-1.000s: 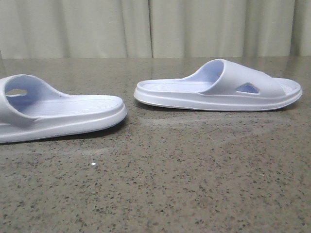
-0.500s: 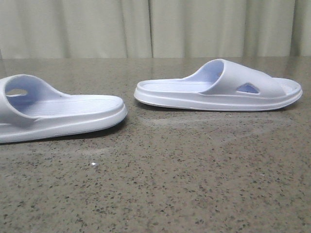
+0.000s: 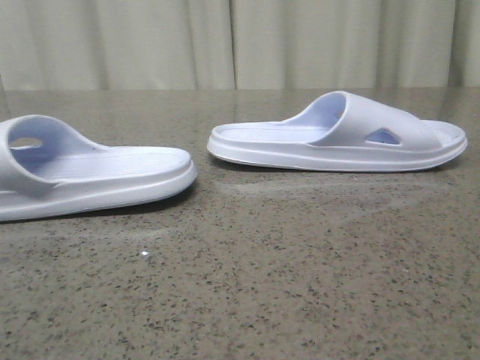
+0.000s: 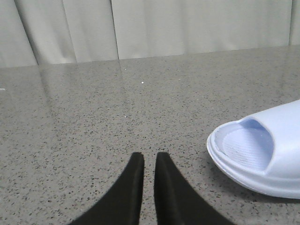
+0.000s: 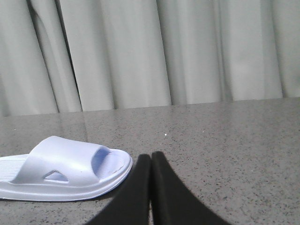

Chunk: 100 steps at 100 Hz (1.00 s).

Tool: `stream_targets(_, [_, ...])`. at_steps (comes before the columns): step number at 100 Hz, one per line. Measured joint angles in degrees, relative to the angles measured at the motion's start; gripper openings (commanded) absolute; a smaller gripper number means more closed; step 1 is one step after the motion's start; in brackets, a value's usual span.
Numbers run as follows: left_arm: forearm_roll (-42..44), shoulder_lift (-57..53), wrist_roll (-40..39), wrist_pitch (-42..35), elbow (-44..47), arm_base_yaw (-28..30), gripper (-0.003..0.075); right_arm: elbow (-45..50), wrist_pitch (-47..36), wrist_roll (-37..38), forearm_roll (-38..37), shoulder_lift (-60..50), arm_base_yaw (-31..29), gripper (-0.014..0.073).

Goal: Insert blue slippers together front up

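Observation:
Two pale blue slippers lie apart, sole down, on the speckled grey table (image 3: 300,285). In the front view the left slipper (image 3: 90,176) is cut off by the frame edge. The right slipper (image 3: 337,139) lies farther back, its triangular cut-out facing the camera. No gripper shows in the front view. In the left wrist view my left gripper (image 4: 150,159) is empty with only a narrow slit between its fingers; a slipper's toe end (image 4: 255,154) lies beside it. In the right wrist view my right gripper (image 5: 151,159) is shut and empty, close beside the toe of a slipper (image 5: 61,168).
A pale pleated curtain (image 3: 240,41) hangs behind the table's far edge. Bare table top lies between the two slippers and in front of them.

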Motion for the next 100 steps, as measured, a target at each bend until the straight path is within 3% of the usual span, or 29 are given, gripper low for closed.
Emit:
stream_targets(37, [-0.9,0.0,0.0,-4.7,0.0,0.0,0.0015,0.0,-0.1,0.0,0.0,0.0,0.0,-0.0106])
stream_targets(56, [-14.7,0.0,-0.3,-6.9,0.0,0.0,0.0015,0.0,0.9,2.7,0.6,0.0,0.0,-0.0106])
stream_targets(70, [-24.0,0.0,-0.4,-7.3,-0.4,0.0,0.0015,-1.9,7.0,6.7,1.1,0.0,0.0,-0.0106])
stream_targets(100, [-30.7,2.4,-0.4,1.0,-12.7,0.0,0.0015,-17.1,16.4,7.9,1.6,7.4,0.0,-0.0106])
